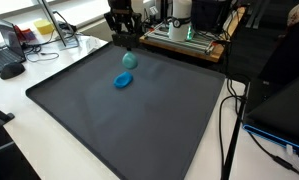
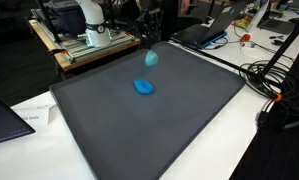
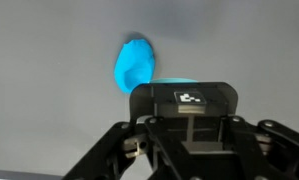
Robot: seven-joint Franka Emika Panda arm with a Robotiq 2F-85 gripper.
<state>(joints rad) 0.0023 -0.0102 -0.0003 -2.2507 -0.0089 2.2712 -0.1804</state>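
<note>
In both exterior views my gripper (image 1: pixel 127 45) (image 2: pixel 149 44) hangs over the far part of a dark grey mat (image 1: pixel 139 125) (image 2: pixel 159 130), pointing down. It is shut on a rounded teal object (image 1: pixel 129 60) (image 2: pixel 150 59) held at its fingertips, well above the mat. A bright blue lump (image 1: pixel 123 81) (image 2: pixel 143 87) lies flat on the mat just in front of the teal one, apart from it. In the wrist view the blue lump (image 3: pixel 134 62) shows above the gripper's black body. Only a teal sliver (image 3: pixel 174 82) peeks over that body, and the fingertips are hidden.
The mat lies on a white table (image 1: pixel 49 55). A wooden bench with a machine (image 1: pixel 184 30) (image 2: pixel 84 35) stands behind it. Cables (image 2: pixel 274 80) (image 1: pixel 229 120) run beside the mat. A mouse (image 1: pixel 11 70) and a laptop (image 2: pixel 9 118) lie off the mat's edges.
</note>
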